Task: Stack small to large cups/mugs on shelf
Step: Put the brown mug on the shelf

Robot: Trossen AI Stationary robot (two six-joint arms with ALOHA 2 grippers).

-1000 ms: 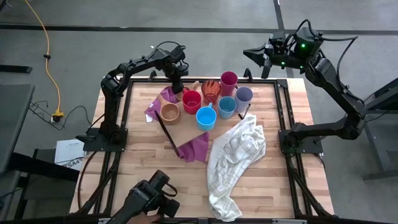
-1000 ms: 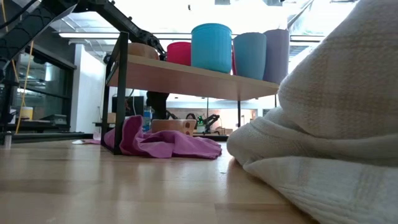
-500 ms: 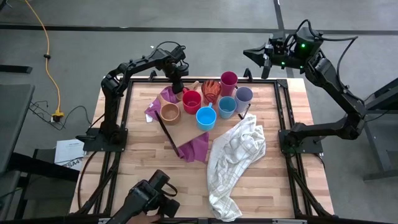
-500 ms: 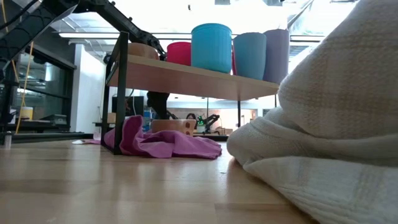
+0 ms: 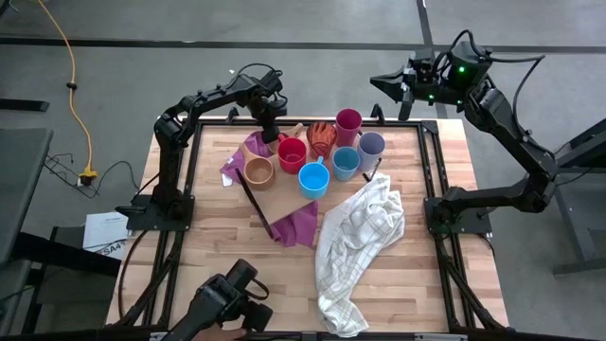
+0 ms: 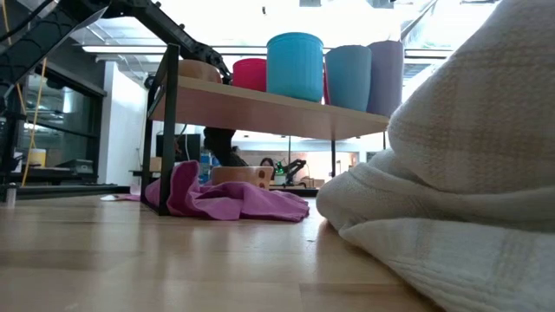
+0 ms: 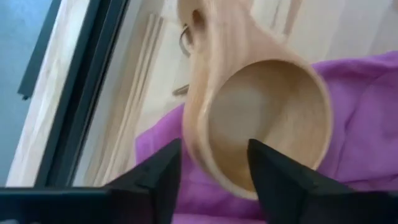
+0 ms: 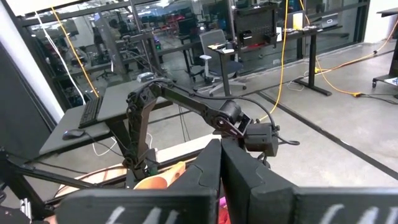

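Several cups stand on the light-wood shelf [image 5: 284, 194]: a tan cup [image 5: 258, 172], a red mug [image 5: 292, 154], two blue cups [image 5: 313, 179] [image 5: 346, 163], a lavender tumbler [image 5: 370, 145], a magenta tumbler [image 5: 348, 121] and an orange-brown mug [image 5: 322, 137]. A tan handled cup [image 7: 261, 118] stands upright on the purple cloth [image 7: 367, 124] at the shelf's far left. My left gripper [image 7: 214, 177] points down at it, open, one finger outside its near wall and one before its hollow. My right gripper [image 8: 221, 165] is shut and raised level beyond the table's far right corner [image 5: 388, 85]. My left gripper stands over the tan handled cup's near rim [image 7: 217, 186] from above, one finger [image 7: 155, 177] outside the wall and the other finger [image 7: 277, 174] over the hollow. Whether either finger touches the wall, I cannot tell. The cup rests on the purple cloth.
A white checked towel [image 5: 360, 237] lies crumpled on the near right of the table and fills the low view's right [image 6: 468, 173]. Purple cloth [image 5: 295, 225] sticks out from under the shelf's near edge. A black frame [image 5: 189, 161] runs along the table's sides.
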